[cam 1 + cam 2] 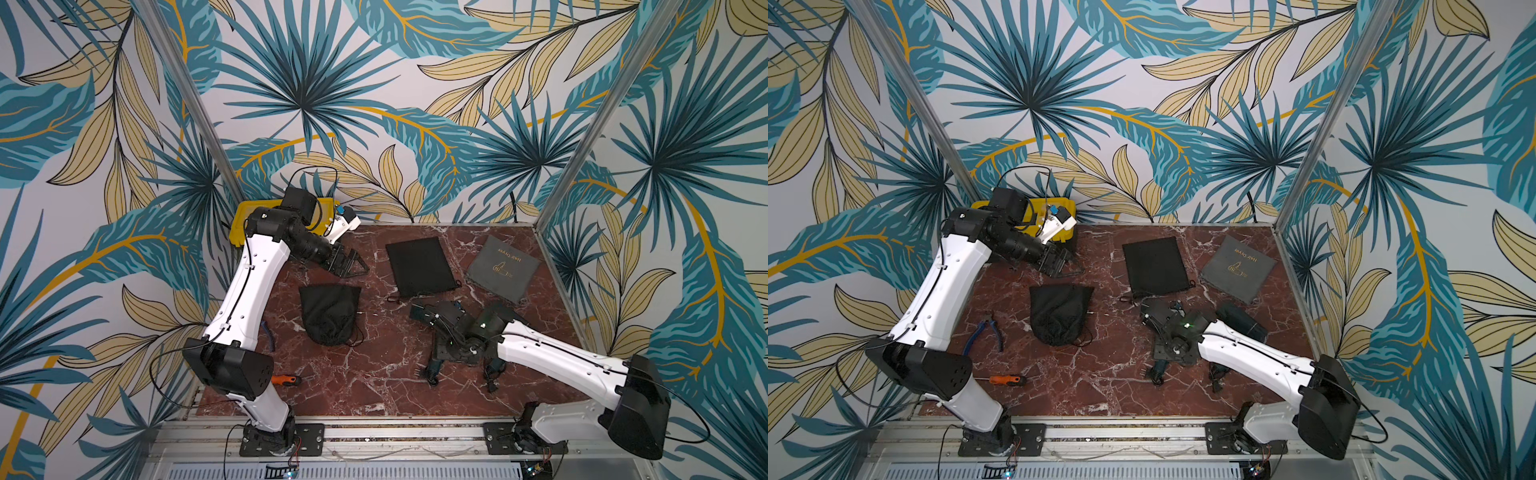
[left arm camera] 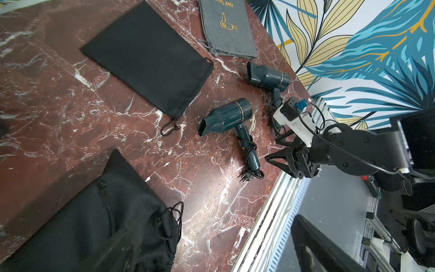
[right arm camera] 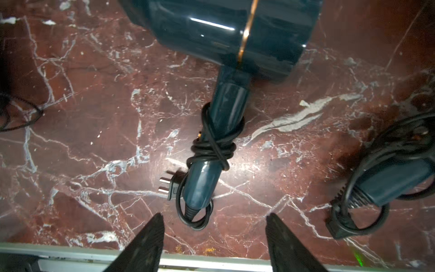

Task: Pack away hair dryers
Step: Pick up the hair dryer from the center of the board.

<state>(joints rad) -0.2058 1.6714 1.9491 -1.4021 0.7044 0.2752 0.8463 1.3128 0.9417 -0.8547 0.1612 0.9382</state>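
Two dark teal hair dryers [image 2: 226, 117] lie on their sides on the red marble table [image 2: 58, 99], toward its front right part, close together but not touching. Each has a short glossy barrel with a thin gold ring, a flattened nozzle, and a slim handle with black cord wound round it. One dryer [image 3: 223, 30] lies directly ahead of the right gripper [image 3: 214, 215], and its plug [image 3: 169, 186] pokes out beside the handle end. The other dryer [image 2: 268, 75] lies closer to the grey pouch [image 2: 228, 30], with its nozzle near the pouch's edge. The right gripper's jaws stand moderately apart with nothing between them, their tips just short of the cord loop. The left gripper [image 1: 356, 266] hangs spread wide and empty, near the yellow toolbox [image 1: 241, 224] and beyond a bulging black pouch [image 1: 330, 313].
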